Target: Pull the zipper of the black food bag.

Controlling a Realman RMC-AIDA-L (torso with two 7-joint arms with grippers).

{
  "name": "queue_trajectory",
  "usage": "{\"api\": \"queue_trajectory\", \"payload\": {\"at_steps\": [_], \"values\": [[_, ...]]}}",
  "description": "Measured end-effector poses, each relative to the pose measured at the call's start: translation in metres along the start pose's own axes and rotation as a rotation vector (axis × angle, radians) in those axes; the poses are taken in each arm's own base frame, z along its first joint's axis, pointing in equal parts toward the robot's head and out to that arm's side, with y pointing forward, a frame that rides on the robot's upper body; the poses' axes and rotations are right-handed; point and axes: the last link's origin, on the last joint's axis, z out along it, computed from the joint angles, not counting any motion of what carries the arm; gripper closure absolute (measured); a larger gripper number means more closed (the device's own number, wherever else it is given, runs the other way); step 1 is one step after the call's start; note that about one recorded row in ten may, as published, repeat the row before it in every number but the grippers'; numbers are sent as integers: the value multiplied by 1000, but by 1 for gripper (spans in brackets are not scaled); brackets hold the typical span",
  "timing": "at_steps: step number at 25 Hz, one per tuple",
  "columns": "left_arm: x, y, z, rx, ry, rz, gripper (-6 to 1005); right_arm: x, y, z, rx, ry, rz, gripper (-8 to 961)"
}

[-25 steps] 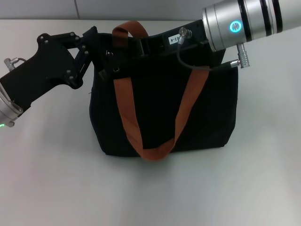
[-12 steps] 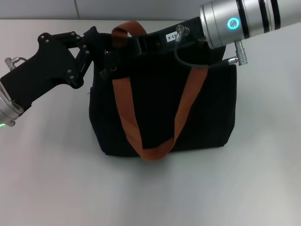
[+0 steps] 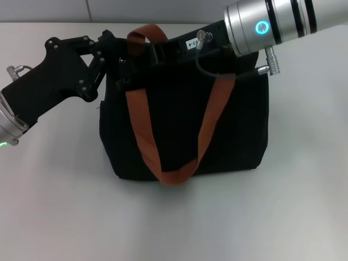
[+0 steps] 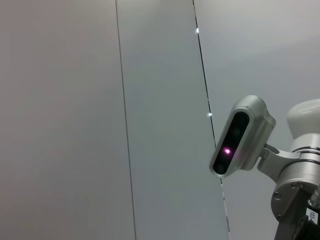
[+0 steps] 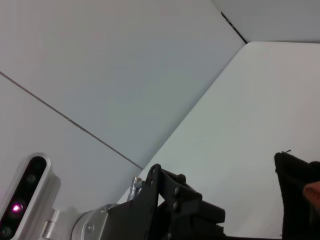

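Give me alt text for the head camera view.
A black food bag with orange-brown straps stands on a white table. The left end effector is at its top left corner; the right end effector reaches along the top edge.

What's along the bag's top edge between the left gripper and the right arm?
In the head view, the orange-brown strap loops over the black bag's top between the left gripper and right arm.

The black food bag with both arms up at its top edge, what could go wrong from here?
The black food bag stands soft and unbraced on the table, so a hard pull may drag or tip it. The orange-brown strap crosses the top edge near the left gripper and could snag. The right gripper and the zipper are hidden against black fabric, so a slipped hold might go unnoticed.
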Motion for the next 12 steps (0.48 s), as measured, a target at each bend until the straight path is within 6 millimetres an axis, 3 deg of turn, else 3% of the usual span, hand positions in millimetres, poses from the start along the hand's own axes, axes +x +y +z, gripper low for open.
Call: {"api": "queue_trajectory", "payload": {"at_steps": [12], "values": [[0, -1, -3, 13, 1, -1, 974, 1, 1, -1, 13, 8, -4, 954]]}}
